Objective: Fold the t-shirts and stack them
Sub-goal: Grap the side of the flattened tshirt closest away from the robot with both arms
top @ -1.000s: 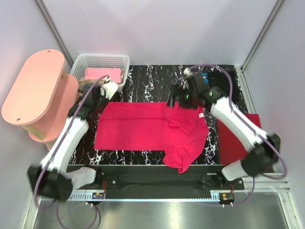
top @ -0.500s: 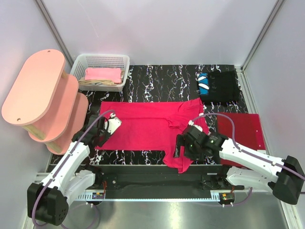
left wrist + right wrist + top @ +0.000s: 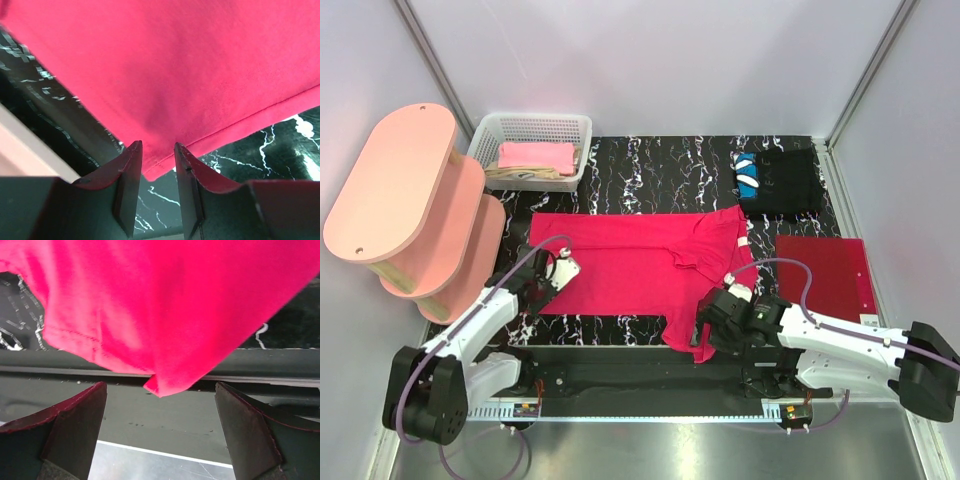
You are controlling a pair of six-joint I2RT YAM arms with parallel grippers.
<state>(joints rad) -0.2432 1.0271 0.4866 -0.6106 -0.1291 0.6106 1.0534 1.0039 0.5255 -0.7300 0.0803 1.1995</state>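
Crimson t-shirt lies lengthwise left-to-right, collar at right.

Soft matt knit cloth in the crimson t-shirt, with a fine stitched hem. Glossy black stone-look tabletop, veined white, smooth. White plastic lattice for the basket, holding a pink t-shirt of matt cloth. Black t-shirt likewise dull and soft. Dark-red rectangle flat, stiff-looking, matt. Pink shelf smooth, satin-painted. Matt dark plastic on the left tool and right tool. Brushed grey metal sheet along the near edge.
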